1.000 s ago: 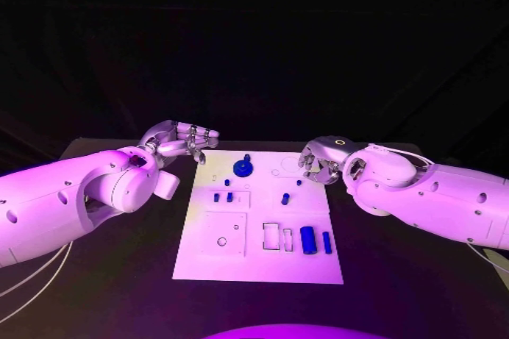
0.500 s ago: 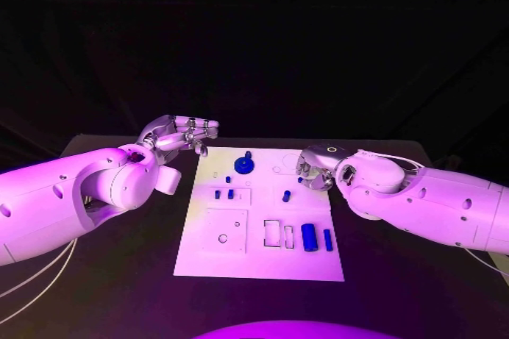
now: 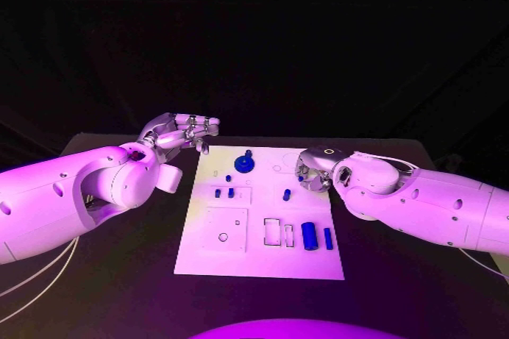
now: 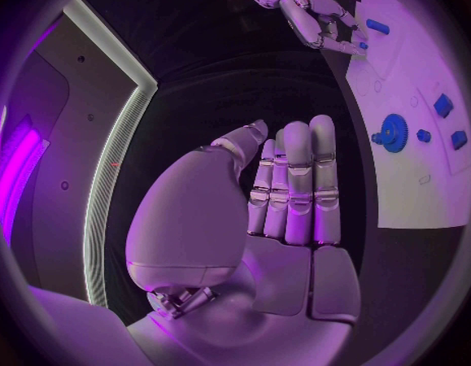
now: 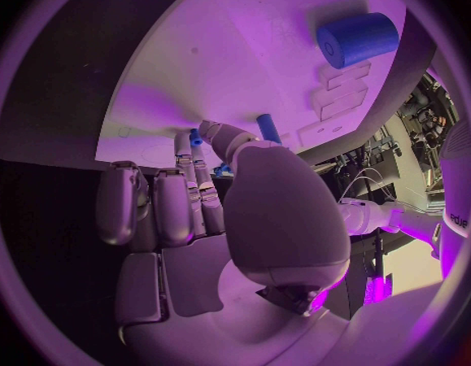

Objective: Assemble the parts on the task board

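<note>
Right robot hand (image 3: 311, 170) low over task board (image 3: 260, 262) far right area, fingers near small blue peg (image 3: 285, 196) — grasp unclear. Left robot hand (image 3: 182, 137) empty, fingers straight, hovering past board's far-left corner. Risk — fingertips nudging peg or blue gear (image 3: 245, 165) off position.

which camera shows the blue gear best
The left wrist view: the gear shows large, teeth visible, unobstructed on the board. The head view shows it small, near the board's far edge. I can't find it in the right wrist view.
</note>
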Available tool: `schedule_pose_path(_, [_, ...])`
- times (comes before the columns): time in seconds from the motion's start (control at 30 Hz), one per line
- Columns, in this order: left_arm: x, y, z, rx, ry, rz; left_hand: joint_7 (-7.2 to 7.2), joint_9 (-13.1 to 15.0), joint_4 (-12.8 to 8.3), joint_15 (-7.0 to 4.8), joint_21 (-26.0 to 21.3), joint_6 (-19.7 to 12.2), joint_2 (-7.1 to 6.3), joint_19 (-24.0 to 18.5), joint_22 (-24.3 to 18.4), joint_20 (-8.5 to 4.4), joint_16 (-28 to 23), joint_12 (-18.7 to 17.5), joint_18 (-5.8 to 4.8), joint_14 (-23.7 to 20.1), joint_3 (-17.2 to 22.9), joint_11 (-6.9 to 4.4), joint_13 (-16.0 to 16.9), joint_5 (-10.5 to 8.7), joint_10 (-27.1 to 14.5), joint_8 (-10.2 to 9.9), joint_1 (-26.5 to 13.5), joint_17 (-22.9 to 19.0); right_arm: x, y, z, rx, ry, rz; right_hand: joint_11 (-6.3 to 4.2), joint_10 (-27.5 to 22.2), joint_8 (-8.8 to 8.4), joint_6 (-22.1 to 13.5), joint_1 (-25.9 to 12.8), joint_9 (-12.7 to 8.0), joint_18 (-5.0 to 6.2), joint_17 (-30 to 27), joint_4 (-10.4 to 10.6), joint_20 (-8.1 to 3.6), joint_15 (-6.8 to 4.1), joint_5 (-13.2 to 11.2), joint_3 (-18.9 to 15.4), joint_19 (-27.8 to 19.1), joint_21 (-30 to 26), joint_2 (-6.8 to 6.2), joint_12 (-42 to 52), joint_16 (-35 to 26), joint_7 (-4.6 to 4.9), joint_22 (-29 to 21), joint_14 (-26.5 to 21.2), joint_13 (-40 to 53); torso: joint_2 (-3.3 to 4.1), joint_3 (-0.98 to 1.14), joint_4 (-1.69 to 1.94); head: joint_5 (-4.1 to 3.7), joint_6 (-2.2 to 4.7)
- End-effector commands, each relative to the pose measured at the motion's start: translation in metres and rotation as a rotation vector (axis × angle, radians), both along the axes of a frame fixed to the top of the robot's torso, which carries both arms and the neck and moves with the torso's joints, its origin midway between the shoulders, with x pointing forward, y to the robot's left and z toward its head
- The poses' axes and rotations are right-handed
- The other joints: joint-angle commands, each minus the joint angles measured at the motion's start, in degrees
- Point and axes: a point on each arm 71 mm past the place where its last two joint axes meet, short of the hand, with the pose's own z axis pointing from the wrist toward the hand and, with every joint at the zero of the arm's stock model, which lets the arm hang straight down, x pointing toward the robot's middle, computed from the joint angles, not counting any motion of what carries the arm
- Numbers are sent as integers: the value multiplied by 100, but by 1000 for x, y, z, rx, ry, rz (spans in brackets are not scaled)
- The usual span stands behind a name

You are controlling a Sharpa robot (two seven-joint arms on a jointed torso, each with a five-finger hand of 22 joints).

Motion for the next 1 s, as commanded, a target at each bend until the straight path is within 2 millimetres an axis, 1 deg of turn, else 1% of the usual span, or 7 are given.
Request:
schedule_pose_path(0.03, [0, -1, 2, -15, -11, -4, 30, -6, -16, 6, -27, 24, 50, 36, -11, 3, -21, 13, 77, -49, -23, 21, 8, -18, -47, -38, 17, -13, 0, 1, -3, -15, 9, 7, 5, 62, -15, 60, -32, 2, 33, 8, -31, 0, -31, 30, 23, 42, -32, 66, -19, 28, -11, 52, 264, 10, 2, -1, 0, -2, -11])
schedule_pose_path(0.2, [0, -1, 2, -14, -8, -4, 35, -8, -21, 8, -36, 16, 53, 39, -18, 4, -24, 12, 77, -51, -28, 25, 11, -18, -55, -43, 21, -16, 0, 0, -6, -15, 19, 4, -17, 122, -5, 127, -7, 20, 21, 31, -71, -19, -51, 42, 62, 108, -27, 149, -9, 61, -32, 75, 270, 28, -4, 0, -2, -4, -31])
schedule_pose_path(0.3, [0, -1, 2, -14, -7, -4, 40, -10, -25, 11, -45, 8, 58, 44, -25, 5, -27, 11, 76, -53, -33, 29, 14, -18, -64, -48, 24, -19, 1, 0, -8, -14, 25, 2, -34, 163, 8, 178, 17, 35, 11, 50, -98, -31, -65, 37, 99, 152, -11, 230, -3, 85, -47, 101, 276, 39, -4, -1, -3, -4, -38])
schedule_pose_path(0.53, [0, -1, 1, -14, -4, -6, 49, -13, -38, 15, -62, -8, 71, 53, -38, 7, -30, 10, 76, -55, -38, 35, 20, -16, -80, -58, 39, -25, 2, -1, -11, -15, 22, -9, -71, 264, 41, 287, 141, 76, -9, 94, -224, -73, -101, -90, 252, 238, 33, 455, 1, 143, -78, 167, 289, 67, -6, -1, -1, -6, -52])
schedule_pose_path(0.6, [0, -2, 1, -14, -4, -7, 49, -13, -38, 15, -62, -8, 71, 53, -38, 7, -30, 10, 76, -55, -38, 35, 20, -16, -80, -58, 39, -25, 3, -2, -12, -15, 20, -12, -70, 281, 40, 300, 165, 86, -15, 98, -265, -79, -105, -195, 298, 259, 46, 510, -10, 152, -81, 186, 290, 71, -5, -2, -1, -6, -52])
schedule_pose_path(0.73, [0, -2, 1, -14, -2, -9, 60, -18, -50, 20, -76, -29, 77, 60, -49, 10, -33, 9, 75, -59, -44, 43, 25, -16, -97, -68, 49, -30, 3, -1, -11, -9, 10, -13, -81, 306, 46, 323, 175, 98, -21, 103, -311, -84, -108, -250, 318, 281, 62, 515, -16, 161, -85, 209, 291, 77, -13, -4, -1, -18, -60])
schedule_pose_path(1.0, [0, -2, 1, -14, 0, -11, 79, -27, -70, 32, -103, -69, 91, 69, -68, 17, -39, 6, 73, -72, -54, 59, 35, -14, -132, -82, 69, -39, 1, 0, -8, 28, -26, -10, -75, 308, 32, 323, 134, 106, -39, 99, -376, -85, -103, -261, 286, 333, 110, 420, -47, 168, -78, 270, 292, 81, -19, -5, 2, -17, -52])
